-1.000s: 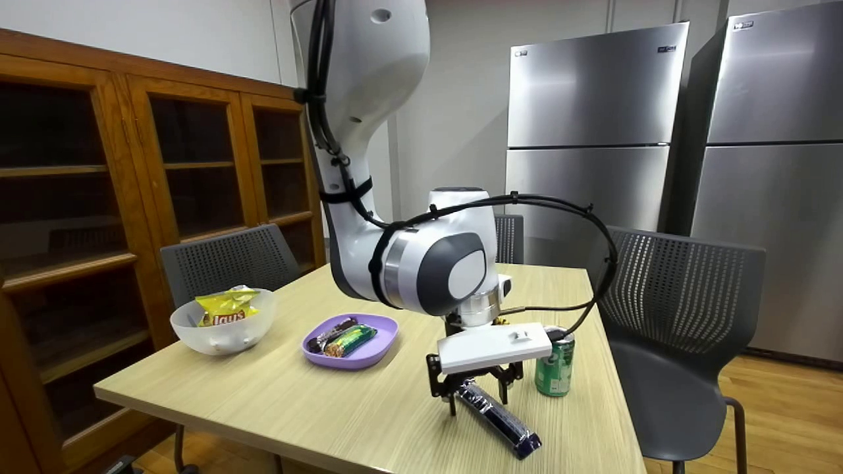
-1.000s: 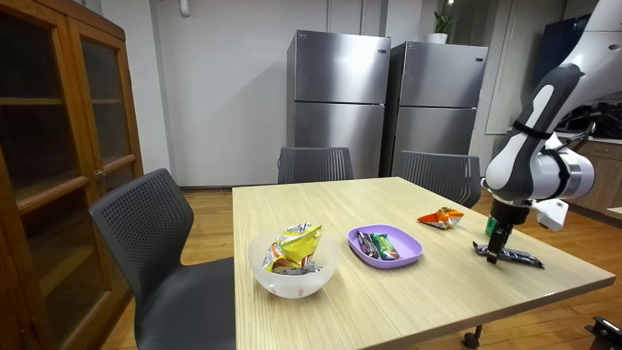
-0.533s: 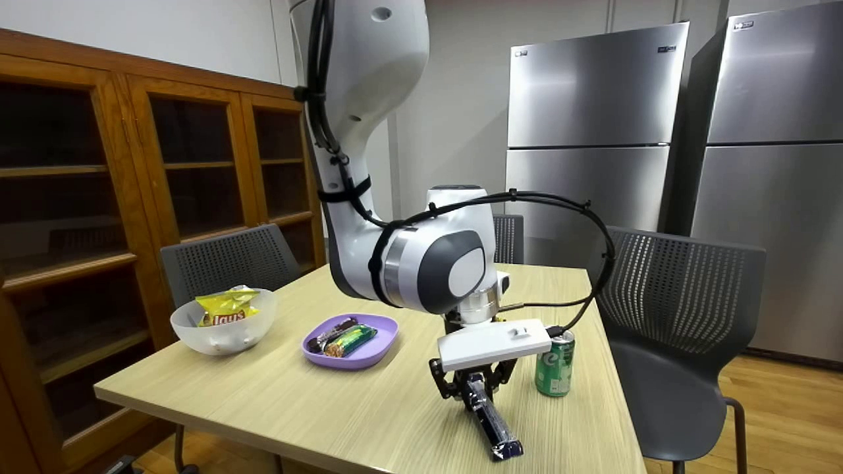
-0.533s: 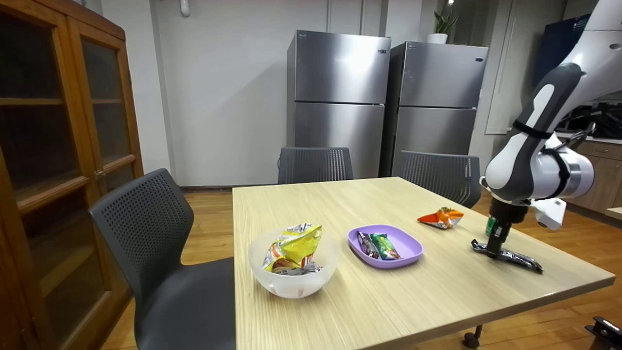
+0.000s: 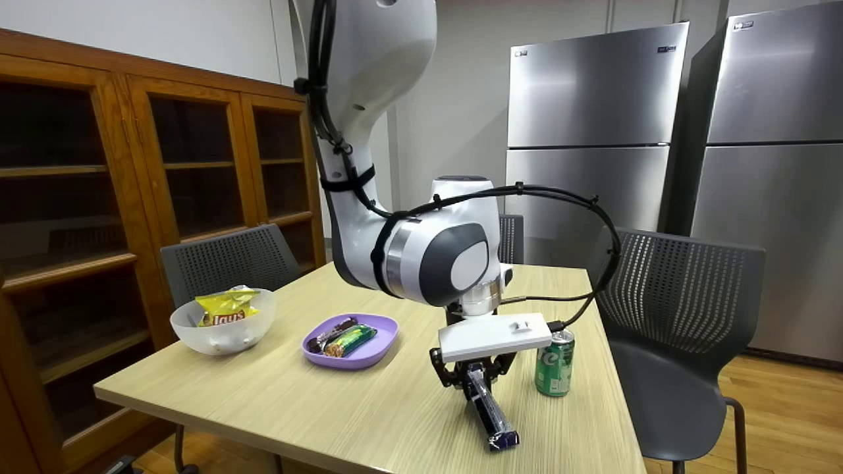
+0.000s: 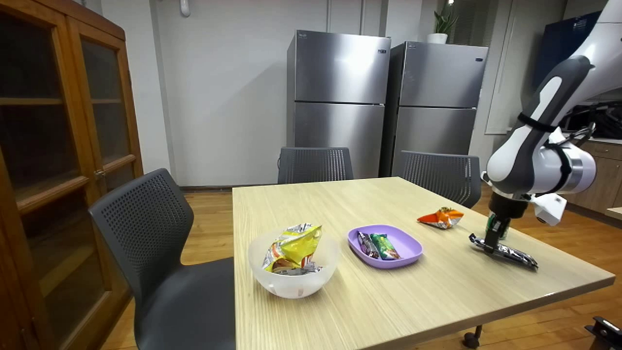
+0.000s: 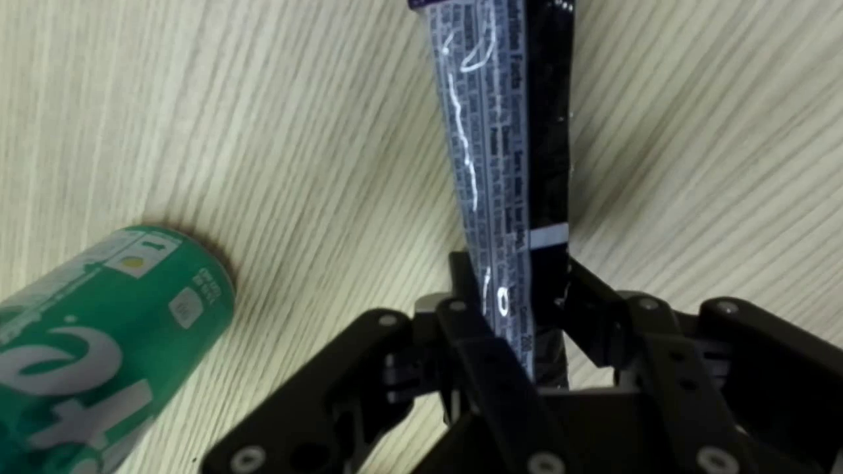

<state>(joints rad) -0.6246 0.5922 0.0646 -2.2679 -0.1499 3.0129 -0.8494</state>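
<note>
Low over the table (image 5: pixel 395 415), the pincer (image 7: pixel 517 283) is closed on a dark-wrapped bar (image 7: pixel 500 145), gripping it nearer one end than the other; whether the bar touches the table I cannot tell. A green can (image 5: pixel 554 368) stands upright on the table near them, touching neither. In an exterior view, an orange packet (image 6: pixel 442 218) lies farther off, then a purple plate (image 6: pixel 407 243) with two wrapped snacks (image 6: pixel 385 247) in it, and well away a frosted bowl (image 6: pixel 299 287) holding a yellow chip bag (image 6: pixel 297 245).
</note>
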